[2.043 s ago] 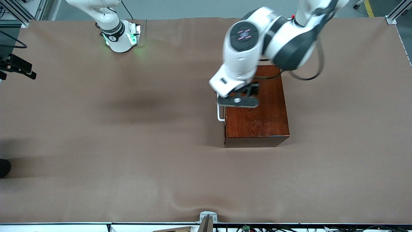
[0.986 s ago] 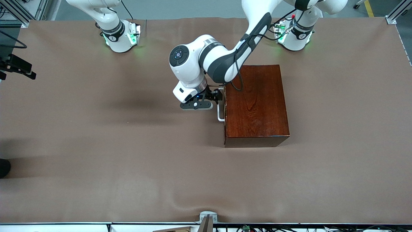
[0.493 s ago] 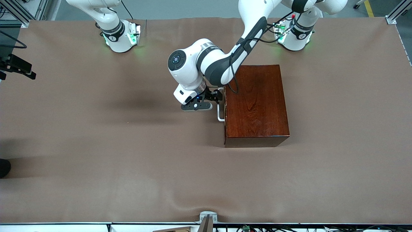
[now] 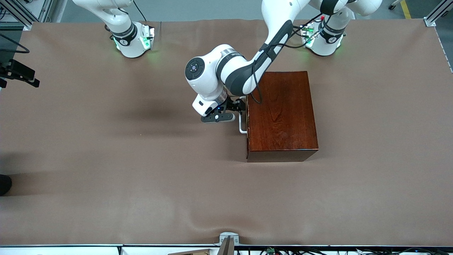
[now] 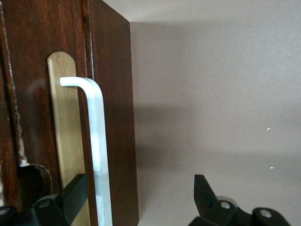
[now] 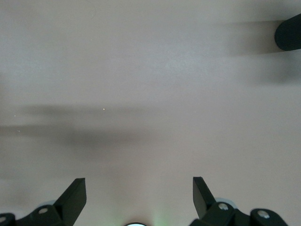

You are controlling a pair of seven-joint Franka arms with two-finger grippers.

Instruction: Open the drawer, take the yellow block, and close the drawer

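Observation:
The drawer (image 4: 247, 117) is shut in a dark reddish-brown wooden box (image 4: 281, 113), and its front faces the right arm's end of the table. Its white bar handle (image 4: 241, 124) (image 5: 96, 136) stands out from a pale strip (image 5: 66, 122) on the drawer front. My left gripper (image 4: 240, 107) (image 5: 139, 188) is low in front of the drawer. It is open, and the handle bar passes between its fingers (image 5: 75, 188) untouched. My right gripper (image 6: 139, 186) is open and holds nothing, above bare tablecloth. The yellow block is hidden.
The brown tablecloth (image 4: 141, 159) covers the whole table. My black right gripper juts in at the right arm's end. A dark rounded thing (image 6: 289, 33) shows at the edge of the right wrist view.
The left arm came off the top of the box and down in front of the drawer. Over the last second its gripper crept slightly closer to the handle. The drawer has not moved.

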